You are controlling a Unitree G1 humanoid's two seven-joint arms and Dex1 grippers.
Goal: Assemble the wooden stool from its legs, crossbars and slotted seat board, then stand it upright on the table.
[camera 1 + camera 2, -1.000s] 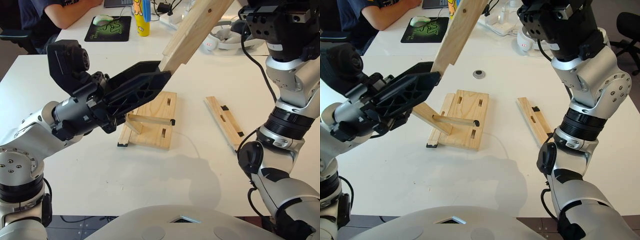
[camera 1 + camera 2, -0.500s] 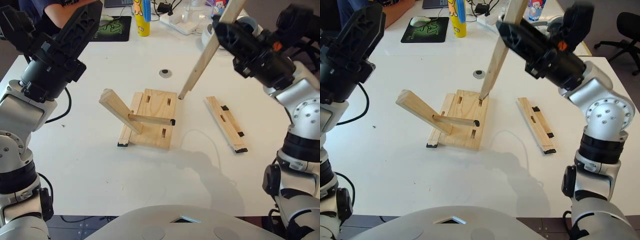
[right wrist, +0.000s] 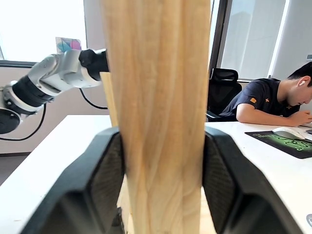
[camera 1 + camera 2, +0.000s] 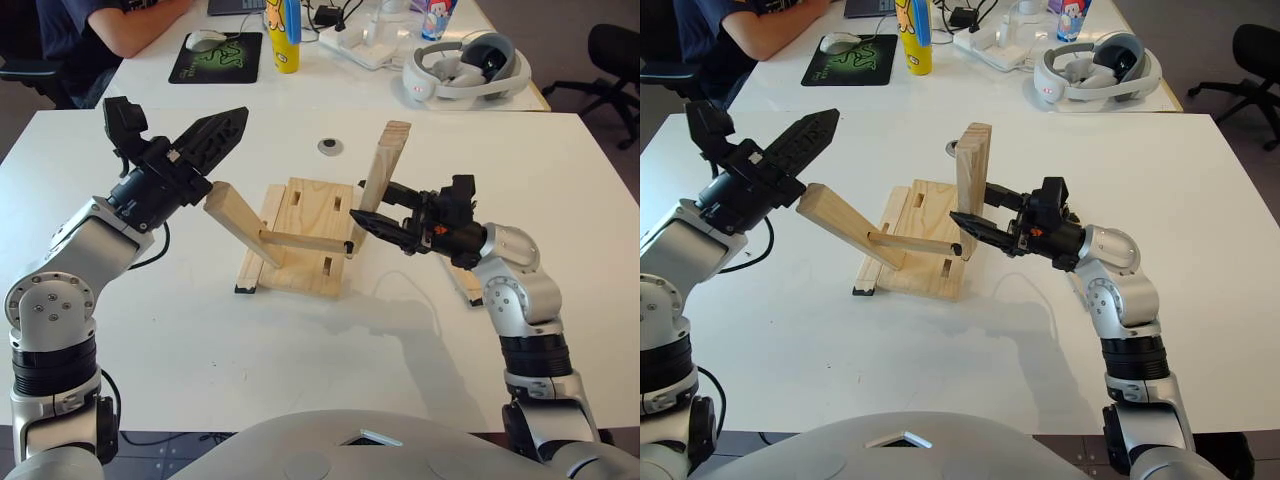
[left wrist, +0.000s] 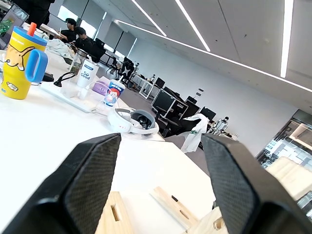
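The white counter carries the stool parts, and the slotted seat board lies flat near its middle.

One leg is held nearly upright in the air over the right edge of the seat board, leaning slightly. The right claw reaches in from the right of the seat board and pinches this leg low down, one finger on each broad face.

A second leg rises at a slant over the left edge of the seat board, its upper end pointing up and away to the left. A third leg lies flat along that same left edge, touching the seat board. A fourth leg lies flat on the counter well right of the seat board, behind the right arm.

The left claw hangs above the counter left of the seat board, just at the upper end of the slanted leg. Its fingers are spread wide with nothing between them; whether one brushes the wood cannot be told.

A thin crossbar runs from the slanted leg across the seat board to a dark cap near the upright leg's foot.
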